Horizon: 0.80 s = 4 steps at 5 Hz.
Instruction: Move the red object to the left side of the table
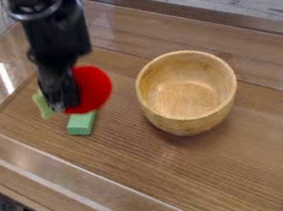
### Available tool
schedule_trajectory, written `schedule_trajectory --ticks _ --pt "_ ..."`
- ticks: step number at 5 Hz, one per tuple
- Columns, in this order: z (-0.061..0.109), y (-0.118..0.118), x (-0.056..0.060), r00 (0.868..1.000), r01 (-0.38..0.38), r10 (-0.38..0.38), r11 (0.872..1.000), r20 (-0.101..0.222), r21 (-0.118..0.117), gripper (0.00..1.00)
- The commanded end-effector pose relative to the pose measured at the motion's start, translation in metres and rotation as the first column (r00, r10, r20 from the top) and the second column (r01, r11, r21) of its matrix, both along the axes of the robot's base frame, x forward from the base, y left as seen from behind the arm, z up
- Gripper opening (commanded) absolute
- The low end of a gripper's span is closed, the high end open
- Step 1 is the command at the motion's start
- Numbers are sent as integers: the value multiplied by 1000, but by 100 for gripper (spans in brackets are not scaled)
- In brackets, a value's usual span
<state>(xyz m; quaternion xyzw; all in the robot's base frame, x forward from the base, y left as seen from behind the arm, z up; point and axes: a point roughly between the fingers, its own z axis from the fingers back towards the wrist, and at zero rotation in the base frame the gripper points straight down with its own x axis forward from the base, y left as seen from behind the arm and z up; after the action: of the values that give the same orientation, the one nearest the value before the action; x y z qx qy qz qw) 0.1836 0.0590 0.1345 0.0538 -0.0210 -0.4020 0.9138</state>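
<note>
The red object (91,87) is a small round bright-red ball. It hangs above the left half of the dark wood-grain table (182,172). My black gripper (67,97) points straight down and is shut on the red object, gripping its left side. Arm and ball sit directly over a green block (81,123) and cover most of it. A pale green stem piece shows on the ball's left side.
A round wooden bowl (187,91) stands right of centre. Clear acrylic walls (61,181) edge the table on the front and sides. Only the green block's near end shows below the gripper.
</note>
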Motion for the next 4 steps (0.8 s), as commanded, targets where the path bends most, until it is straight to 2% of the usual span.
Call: schedule_trajectory --ticks 1,2,4 --pt "12 32 10 998 -36 36 999 60 -5 0" --pt "7 61 14 996 -41 43 999 77 -28 0" --pt "-13 65 22 996 52 -44 991 72 -122 0"
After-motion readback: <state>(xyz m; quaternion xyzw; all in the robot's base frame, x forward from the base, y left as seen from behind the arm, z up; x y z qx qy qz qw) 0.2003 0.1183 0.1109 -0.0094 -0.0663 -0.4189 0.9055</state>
